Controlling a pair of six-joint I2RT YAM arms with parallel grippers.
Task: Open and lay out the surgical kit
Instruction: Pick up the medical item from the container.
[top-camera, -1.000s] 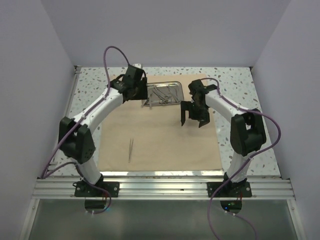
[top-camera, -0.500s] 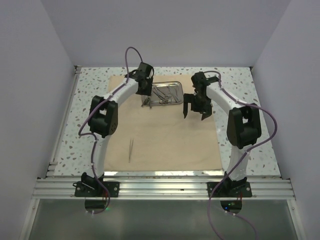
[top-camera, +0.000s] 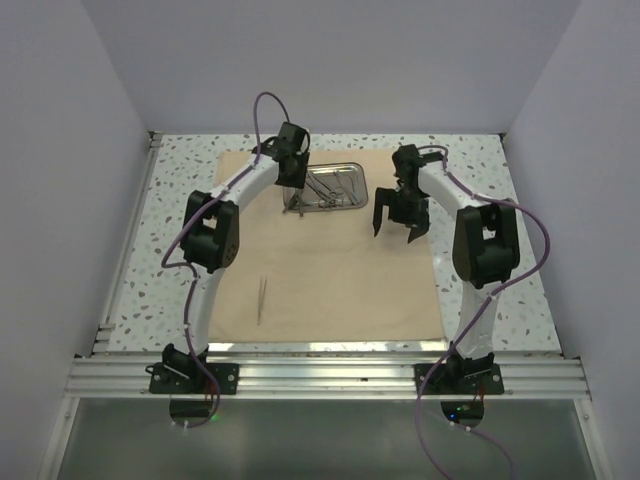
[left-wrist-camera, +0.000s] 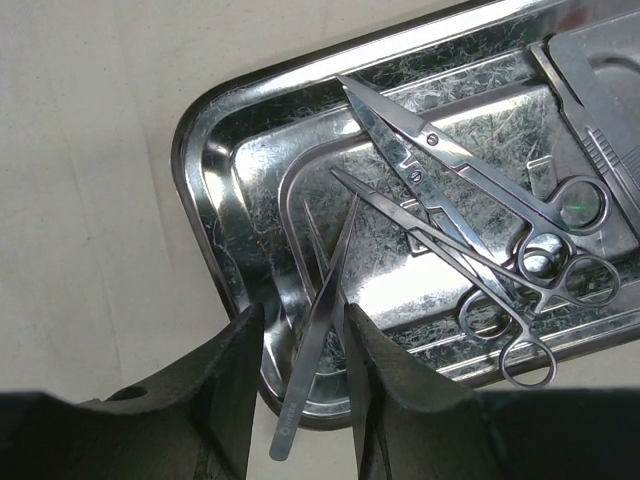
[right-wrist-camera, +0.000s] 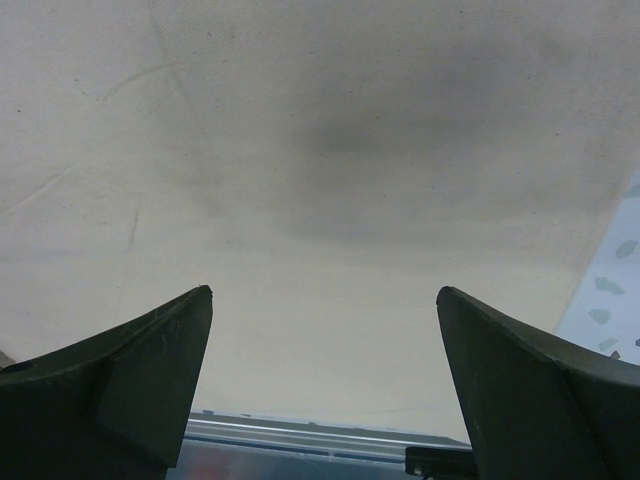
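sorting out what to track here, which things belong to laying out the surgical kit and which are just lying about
Job: cloth, tray, tweezers between the fingers of the left gripper, scissors, forceps, second tweezers on the cloth.
Just there: table, purple cables, metal rail.

Tray (left-wrist-camera: 215, 215) on cloth wrap (top-camera: 340, 270) far edge, instruments (left-wrist-camera: 440, 240) inside; lone tweezers (top-camera: 262, 298) on cloth near-left.

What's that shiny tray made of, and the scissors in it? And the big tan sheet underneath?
The tray looks like polished steel: mirror-bright, with fine swirly scratches. The scissors seem similar metal, silvery and glinting. The sheet looks like cloth, matte beige with soft creases, though paper is possible.
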